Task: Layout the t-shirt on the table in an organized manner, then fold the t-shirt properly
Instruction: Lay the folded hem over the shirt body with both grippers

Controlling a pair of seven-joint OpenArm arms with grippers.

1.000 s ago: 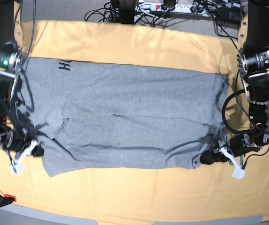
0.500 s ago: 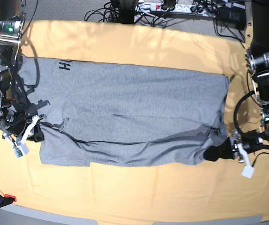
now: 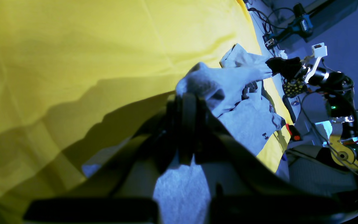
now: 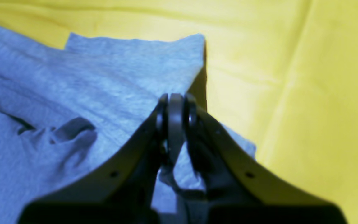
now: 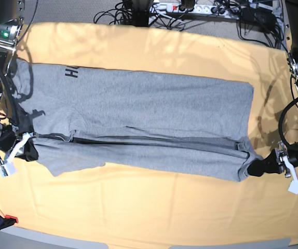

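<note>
Between both pincers, t-shirt (image 5: 138, 109) edge taut

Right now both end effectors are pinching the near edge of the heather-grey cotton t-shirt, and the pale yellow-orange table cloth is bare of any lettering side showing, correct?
Not quite: in the base view black block lettering shows on the heather-grey cotton t-shirt. Both end effectors, left and right, do pinch its near edge.

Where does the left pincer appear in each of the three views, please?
Base: left pincer at the right edge, shut on the t-shirt corner.
Left wrist: bottom centre, clamping grey cloth.
Right wrist: not in view.
Shared landmark: the yellow table.
</note>
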